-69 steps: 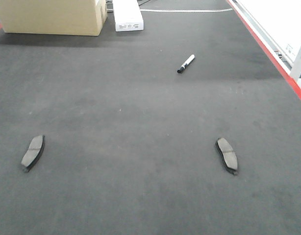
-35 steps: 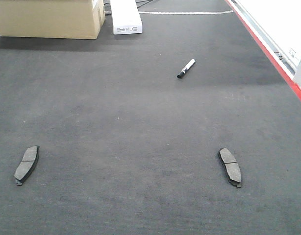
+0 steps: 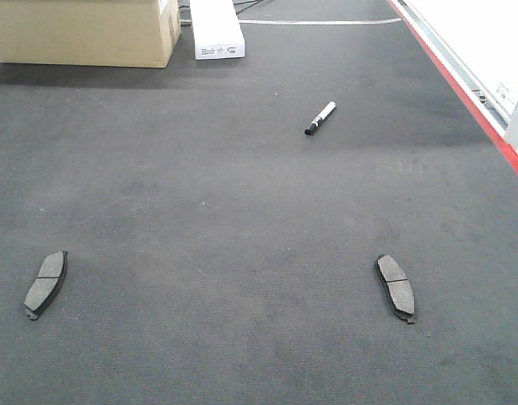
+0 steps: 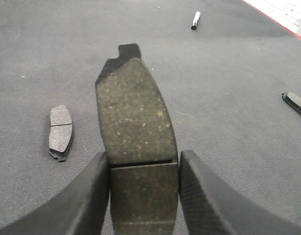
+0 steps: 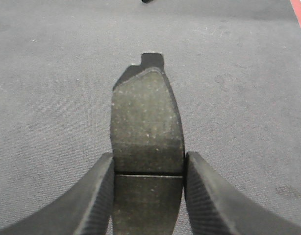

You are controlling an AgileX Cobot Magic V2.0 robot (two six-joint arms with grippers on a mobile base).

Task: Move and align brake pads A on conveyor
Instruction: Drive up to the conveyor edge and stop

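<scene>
Two brake pads lie flat on the dark conveyor [image 3: 242,211]: one at the near left [image 3: 45,283], one at the near right [image 3: 396,288]. Neither gripper shows in the front view. In the left wrist view my left gripper [image 4: 144,196] is shut on a third brake pad [image 4: 136,117], which points away over the belt. The left lying pad [image 4: 60,132] sits beside it, and the right one [image 4: 297,104] shows at the frame edge. In the right wrist view my right gripper [image 5: 148,196] is shut on another brake pad [image 5: 147,122] over the belt.
A black-and-white marker pen [image 3: 320,118] lies on the belt at the far middle. A cardboard box [image 3: 82,34] and a white box [image 3: 217,29] stand at the far left. The red edge stripe [image 3: 470,101] runs along the right side.
Everything in the front view slid slightly down the frame a second ago, then held still. The lying pads and the pen keep their places on the belt.
</scene>
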